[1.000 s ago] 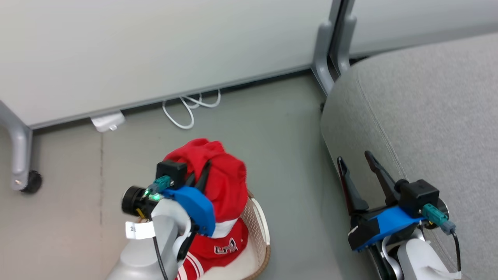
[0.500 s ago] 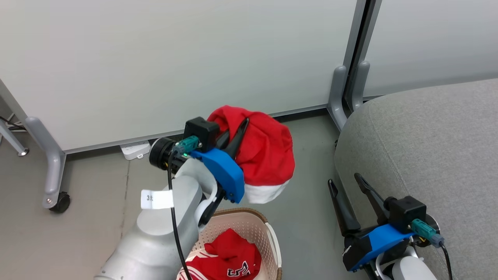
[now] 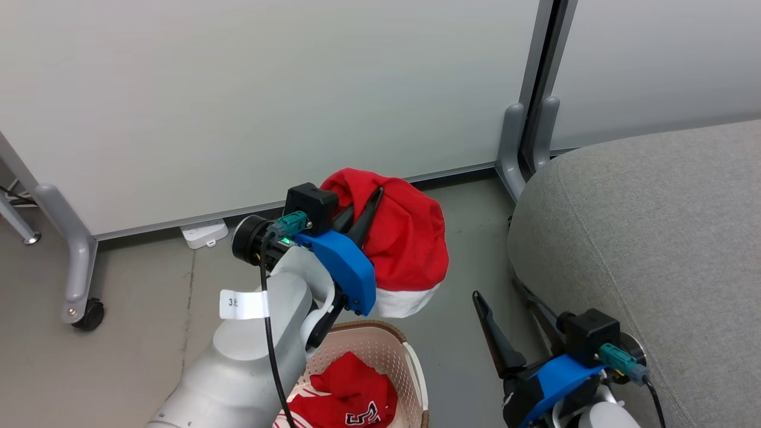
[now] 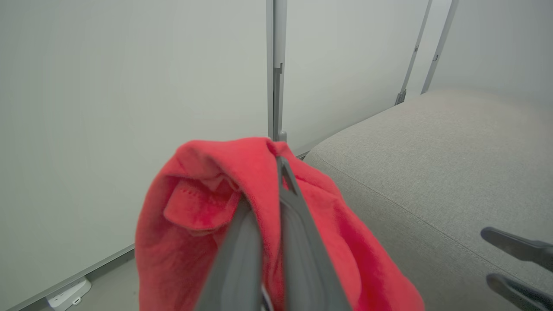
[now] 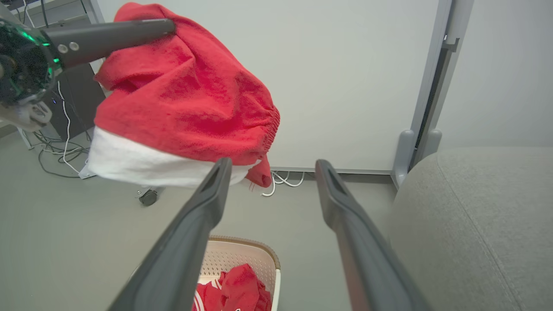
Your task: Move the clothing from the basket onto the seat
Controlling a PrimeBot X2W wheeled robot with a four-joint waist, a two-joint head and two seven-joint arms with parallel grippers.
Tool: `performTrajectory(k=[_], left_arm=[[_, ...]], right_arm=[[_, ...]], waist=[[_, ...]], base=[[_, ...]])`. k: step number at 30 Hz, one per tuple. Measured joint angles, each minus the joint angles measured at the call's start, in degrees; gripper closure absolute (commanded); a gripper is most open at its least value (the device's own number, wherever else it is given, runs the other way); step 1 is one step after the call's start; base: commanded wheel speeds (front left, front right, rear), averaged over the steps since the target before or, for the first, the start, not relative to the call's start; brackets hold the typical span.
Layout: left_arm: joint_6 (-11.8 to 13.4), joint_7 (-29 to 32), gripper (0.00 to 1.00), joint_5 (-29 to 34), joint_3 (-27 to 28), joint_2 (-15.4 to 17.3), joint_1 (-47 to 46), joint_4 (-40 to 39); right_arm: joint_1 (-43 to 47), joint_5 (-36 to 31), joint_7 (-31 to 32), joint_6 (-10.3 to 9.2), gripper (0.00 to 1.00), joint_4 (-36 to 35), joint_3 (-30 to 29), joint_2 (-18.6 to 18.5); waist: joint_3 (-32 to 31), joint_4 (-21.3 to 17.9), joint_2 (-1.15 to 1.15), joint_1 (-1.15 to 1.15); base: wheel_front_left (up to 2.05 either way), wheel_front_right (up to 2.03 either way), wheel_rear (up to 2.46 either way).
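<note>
The left gripper (image 3: 362, 208), jaws clenched on the hemmed garment (image 3: 410, 238), is holding that red piece with the white band high above the basket (image 3: 414, 364). A second ago the garment was still resting on the basket's load; it is now hanging clear of the rim, a bit toward the wall. The head camera has also tilted up meanwhile. The lift therefore looks finished, and a handover to the right gripper appears to be what comes next for this piece. The striped garment (image 3: 351, 398) is still lying inside the basket. The right gripper (image 3: 498, 294), jaws spread and empty, is moving left between basket and seat. The frame edge and the left forearm are cutting off much of the basket, folds are burying the pinch point, and the emblem is showing only in part.
</note>
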Motion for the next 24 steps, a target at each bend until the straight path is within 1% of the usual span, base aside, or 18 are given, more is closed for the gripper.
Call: performTrajectory(k=[5,9,16,24], left_arm=[[0.0,-0.3,1.0,-0.5,-0.8,0.0,-0.6,0.2],[0.0,-0.5,1.0,-0.7,-1.5,0.0,-0.8,0.4],[0.0,-0.6,1.0,-2.2,-3.2,-0.1,-0.8,-0.2],[0.4,-0.9,1.0,-3.6,-5.0,-0.1,-1.1,-0.5]], right_arm=[[-1.4,2.9,0.8,0.0,0.0,0.7,4.2,0.0],[-5.9,5.6,1.7,0.01,0.0,2.1,8.2,0.0],[-12.5,10.6,4.1,0.0,0.0,7.1,13.7,0.0],[-18.4,14.8,5.2,0.0,0.0,13.3,17.7,0.0]], waist=[[0.2,0.1,0.0,0.0],[0.4,0.1,0.0,0.01],[0.5,0.5,0.0,0.01],[0.7,1.1,0.0,0.01]], base=[[0.0,0.0,0.0],[0.0,0.0,0.0],[0.0,0.0,0.0],[0.0,0.0,0.0]])
